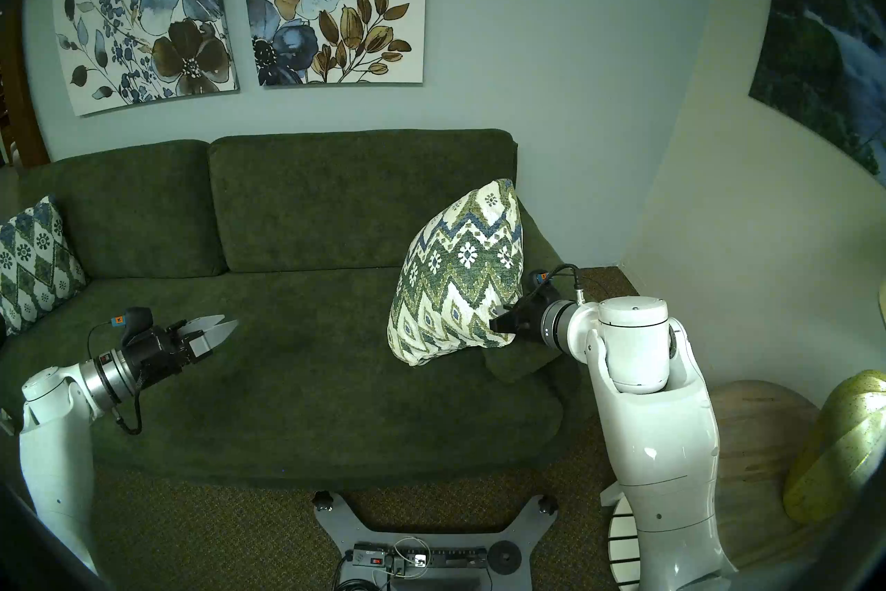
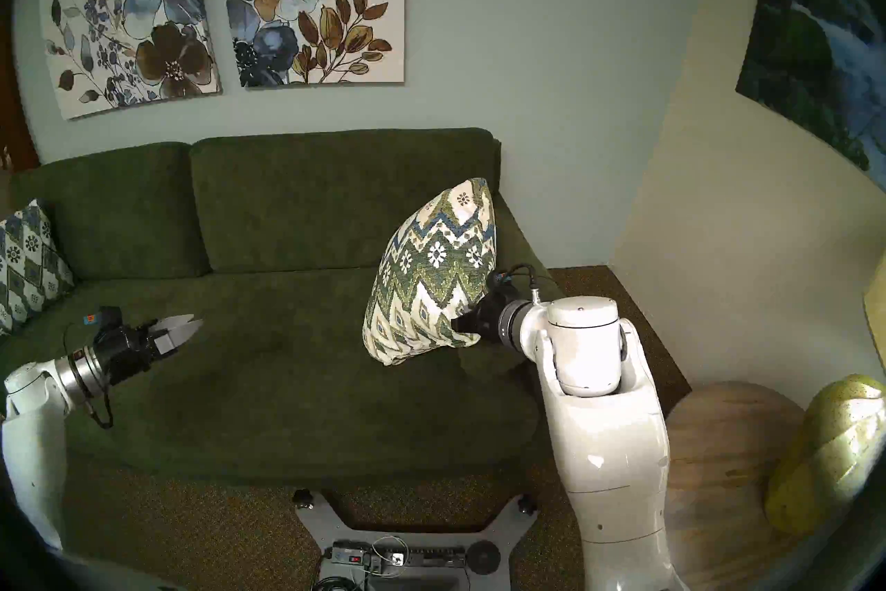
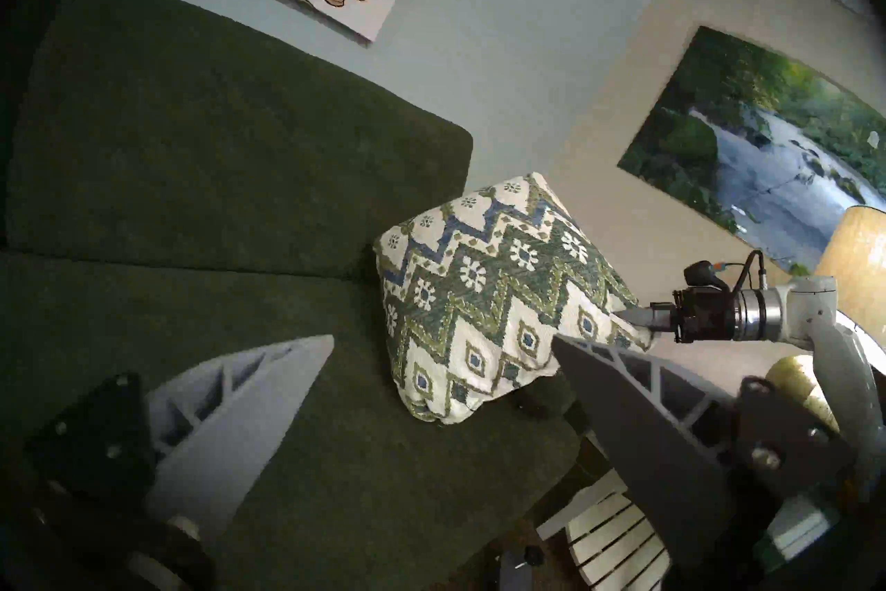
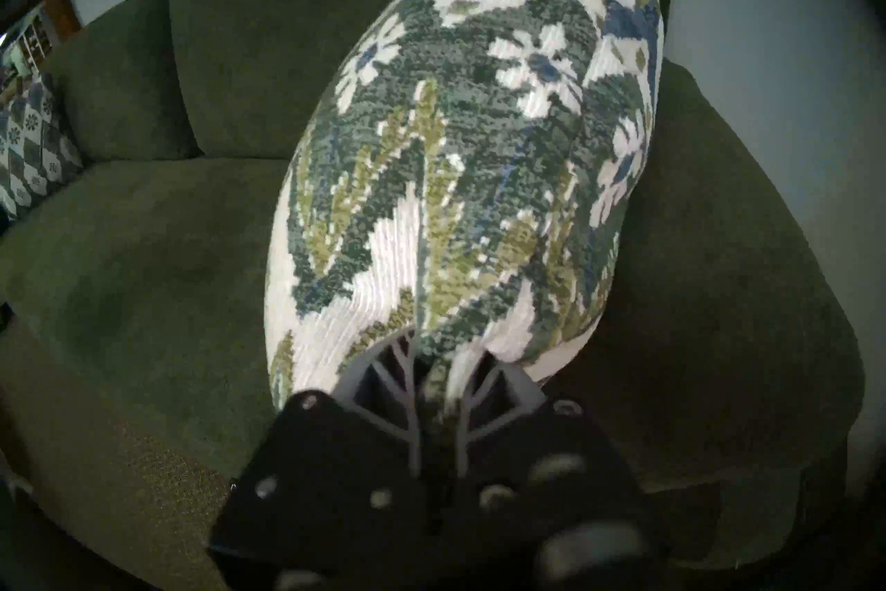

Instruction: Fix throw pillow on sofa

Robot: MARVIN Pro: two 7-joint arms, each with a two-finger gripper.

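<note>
The cream throw pillow [image 1: 455, 273] with green-and-blue chevrons stands tilted on one corner at the right end of the dark green sofa [image 1: 297, 211], its top leaning toward the back cushion. My right gripper [image 1: 501, 322] is shut on the pillow's lower right corner; the right wrist view shows its fingers [image 4: 398, 379] pinching the fabric of the pillow [image 4: 470, 153]. The left wrist view shows the pillow [image 3: 489, 302] too. My left gripper [image 1: 225, 328] is open and empty above the left seat, well left of the pillow; its two fingers [image 3: 249, 388] stand apart.
A darker blue-white diamond-lattice pillow [image 1: 31, 264] leans at the sofa's left end. The sofa's green armrest is beside and under the held pillow. A round wooden side table [image 1: 762, 446] with a yellow-green lamp base [image 1: 839, 446] stands at right. My base and a power strip [image 1: 417, 561] sit on the carpet.
</note>
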